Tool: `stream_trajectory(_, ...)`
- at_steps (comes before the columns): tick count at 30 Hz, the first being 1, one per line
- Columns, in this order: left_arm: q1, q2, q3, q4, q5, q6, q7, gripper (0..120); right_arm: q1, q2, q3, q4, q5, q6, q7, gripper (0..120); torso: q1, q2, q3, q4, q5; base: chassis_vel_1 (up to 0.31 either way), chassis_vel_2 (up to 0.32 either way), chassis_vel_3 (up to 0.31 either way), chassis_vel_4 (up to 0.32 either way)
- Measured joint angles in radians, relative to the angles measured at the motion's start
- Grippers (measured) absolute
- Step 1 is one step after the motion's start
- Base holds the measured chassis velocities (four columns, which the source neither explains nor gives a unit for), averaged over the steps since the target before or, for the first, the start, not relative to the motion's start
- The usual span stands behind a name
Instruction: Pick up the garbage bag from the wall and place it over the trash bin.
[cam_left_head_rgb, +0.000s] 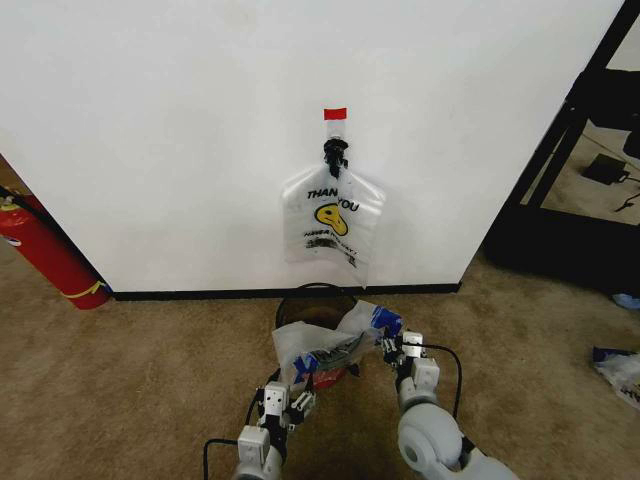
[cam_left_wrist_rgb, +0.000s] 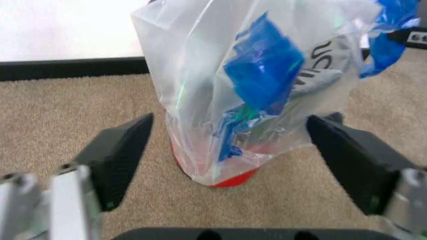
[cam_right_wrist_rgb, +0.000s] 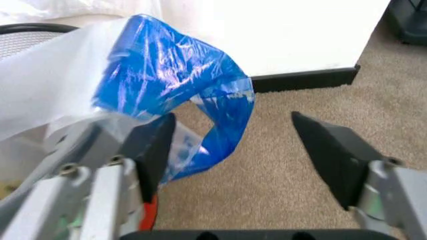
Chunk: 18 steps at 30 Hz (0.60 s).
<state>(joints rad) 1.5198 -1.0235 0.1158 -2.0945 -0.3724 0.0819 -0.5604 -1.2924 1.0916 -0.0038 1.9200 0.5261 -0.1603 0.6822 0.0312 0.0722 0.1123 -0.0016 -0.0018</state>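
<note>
Garbage bag (cam_left_head_rgb: 335, 345) drapes trash bin (cam_left_head_rgb: 318, 298)

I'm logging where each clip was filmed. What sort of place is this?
Probably an office or lab room, not a home: a plain white wall with a black baseboard, brown carpet, a red fire extinguisher standing at the wall, and black metal racking on the right.

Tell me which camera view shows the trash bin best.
The head view: it shows the trash bin by the wall, its black mesh rim behind the garbage bag draped over it. The left wrist view catches only its red base; the right wrist view a sliver of rim.
</note>
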Motion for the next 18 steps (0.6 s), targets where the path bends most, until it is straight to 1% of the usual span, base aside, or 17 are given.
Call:
stream_trajectory(1,0.010,0.003,-0.002,-0.008,0.006,-0.001,0.001,97,-0.012,-0.004,0.003,0.010,-0.006,0.002,-0.002,73,0.000,0.000,0.000,0.0000,-0.0001,0.000,0.000,0.000,0.000)
stream_trajectory(3,0.019,0.006,-0.004,-0.017,0.013,-0.003,0.002,98,-0.023,-0.007,0.006,0.020,-0.013,0.004,-0.004,75,0.000,0.000,0.000,0.0000,-0.0001,0.000,0.000,0.000,0.000)
stream_trajectory(4,0.036,0.010,-0.007,-0.031,0.027,-0.009,0.005,99,-0.041,-0.012,0.011,0.034,-0.028,0.013,-0.010,82,0.000,0.000,0.000,0.0000,0.0000,0.000,0.000,0.000,0.000)
stream_trajectory(5,0.037,0.010,-0.007,-0.032,0.028,-0.009,0.005,100,-0.043,-0.013,0.012,0.036,-0.030,0.015,-0.011,84,0.000,0.000,0.000,0.0000,0.0000,0.000,0.000,0.000,0.000)
stream_trajectory(6,0.053,0.014,-0.010,-0.046,0.043,-0.019,0.009,100,-0.060,-0.019,0.018,0.048,-0.049,0.028,-0.020,90,0.000,0.000,0.000,0.0000,-0.0001,0.000,0.000,0.000,0.000)
stream_trajectory(7,0.065,0.017,-0.014,-0.059,0.055,-0.027,0.013,100,-0.074,-0.023,0.024,0.056,-0.068,0.047,-0.031,95,0.000,0.000,0.000,0.0001,-0.0001,0.000,0.000,0.000,0.000)
stream_trajectory(8,0.065,0.017,-0.014,-0.059,0.055,-0.027,0.013,100,-0.074,-0.023,0.024,0.056,-0.068,0.047,-0.031,95,0.000,0.000,0.000,0.0001,-0.0001,0.000,0.000,0.000,0.000)
stream_trajectory(10,0.080,0.025,-0.023,-0.086,0.077,-0.050,0.024,100,-0.097,-0.033,0.035,0.064,-0.114,0.100,-0.063,99,0.000,0.000,0.000,0.0000,-0.0001,0.000,0.000,0.000,0.000)
stream_trajectory(11,0.081,0.026,-0.024,-0.088,0.079,-0.053,0.025,100,-0.099,-0.034,0.036,0.065,-0.119,0.107,-0.067,99,0.000,0.000,0.000,0.0000,-0.0001,0.000,0.000,0.000,0.000)
stream_trajectory(13,0.095,0.041,-0.037,-0.129,0.099,-0.086,0.043,100,-0.130,-0.037,0.060,0.071,-0.181,0.188,-0.118,100,0.000,0.000,0.000,0.0001,0.0000,0.000,0.000,0.000,0.000)
stream_trajectory(14,0.097,0.046,-0.040,-0.141,0.101,-0.091,0.047,100,-0.140,-0.036,0.070,0.073,-0.197,0.214,-0.135,100,0.000,0.000,0.000,0.0001,-0.0001,0.000,0.000,0.000,0.000)
stream_trajectory(15,0.097,0.046,-0.040,-0.141,0.101,-0.091,0.047,100,-0.140,-0.036,0.070,0.073,-0.197,0.214,-0.135,100,0.000,0.000,0.000,0.0001,-0.0001,0.000,0.000,0.000,0.000)
stream_trajectory(18,0.085,0.071,-0.061,-0.189,0.092,-0.100,0.059,100,-0.181,-0.024,0.114,0.084,-0.248,0.316,-0.205,100,0.000,0.000,0.000,0.0003,0.0001,0.000,0.000,0.000,0.000)
